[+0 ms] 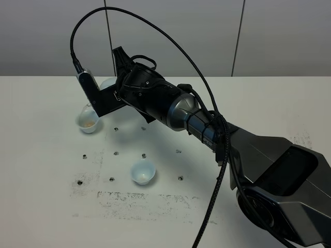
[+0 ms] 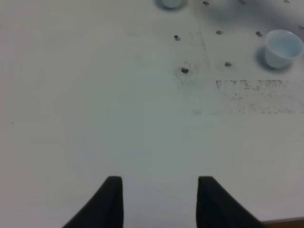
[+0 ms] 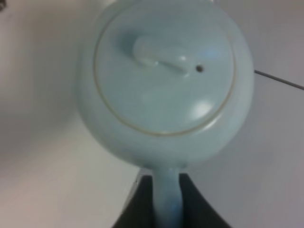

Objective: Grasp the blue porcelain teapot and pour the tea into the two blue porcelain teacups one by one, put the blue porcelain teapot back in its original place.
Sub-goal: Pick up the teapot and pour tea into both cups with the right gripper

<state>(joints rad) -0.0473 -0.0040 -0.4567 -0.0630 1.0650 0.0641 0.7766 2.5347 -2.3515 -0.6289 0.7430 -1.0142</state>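
**Operator:** What's hidden from you in the high view?

**Spotter:** Your right arm [image 1: 170, 106] reaches across the table [image 1: 46, 206] and covers nearly all of the blue porcelain teapot [image 3: 161, 90]. From up there you get only a pale sliver of it at the far left, just behind the far teacup [image 1: 88, 121]. The pot is lifted off the table.

**Operator:** And the grip?

**Spotter:** The right wrist view shows your right gripper [image 3: 166, 192] closed on the loop handle [image 3: 167, 202], with a dark finger tight against each side. The lid [image 3: 142, 104] is seated, its knob [image 3: 156, 53] and vent hole [image 3: 199, 68] are blurred, and the spout is out of frame. Your left gripper [image 2: 160, 179] is partly open with nothing between the fingers, over bare table.

**Operator:** The cups?

**Spotter:** The far teacup has a brownish tint inside. The near teacup [image 1: 143, 172] stands well apart from it, nearer the front edge, and looks pale inside. In the left wrist view the far one is cut off at the frame edge.

**Operator:** Any writing?

**Spotter:** Only a speckled dark band [image 1: 145, 199] on the table, too smeared for you to read as lettering.
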